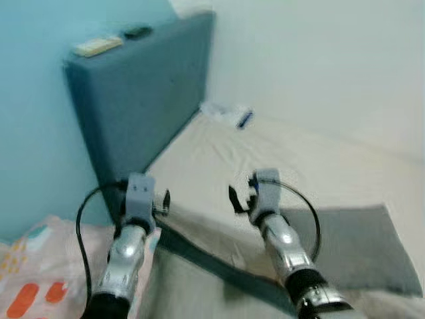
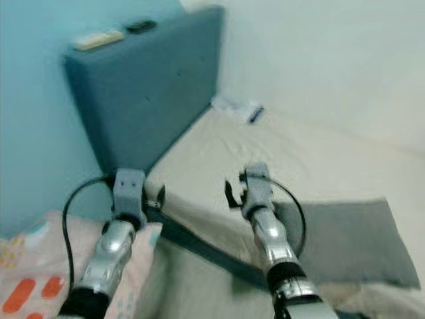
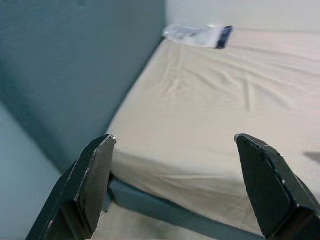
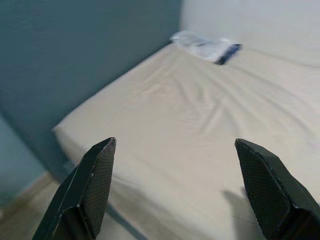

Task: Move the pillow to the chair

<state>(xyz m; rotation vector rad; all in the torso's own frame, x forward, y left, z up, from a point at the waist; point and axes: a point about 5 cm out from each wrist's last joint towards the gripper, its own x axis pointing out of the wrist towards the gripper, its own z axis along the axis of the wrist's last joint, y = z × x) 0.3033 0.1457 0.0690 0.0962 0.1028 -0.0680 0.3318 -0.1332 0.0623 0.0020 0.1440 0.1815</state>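
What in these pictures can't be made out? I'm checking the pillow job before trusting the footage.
- Patterned pillow: cut off by the bottom and left edges of the eye views, partly behind the left arm.
- Two small things on the headboard top: too blurred to name.
- Clear packet in the bed's far corner: too blurred to read.
- Grey pillow: right arm covers its near edge.
- Left gripper and right gripper: open, holding nothing.

Matt cloth headboard (image 1: 143, 100), creased cotton sheet (image 1: 265, 159)

Soft, even, fairly bright light with faint shadows and no glare; the head views are blurred, wrist views sharper.
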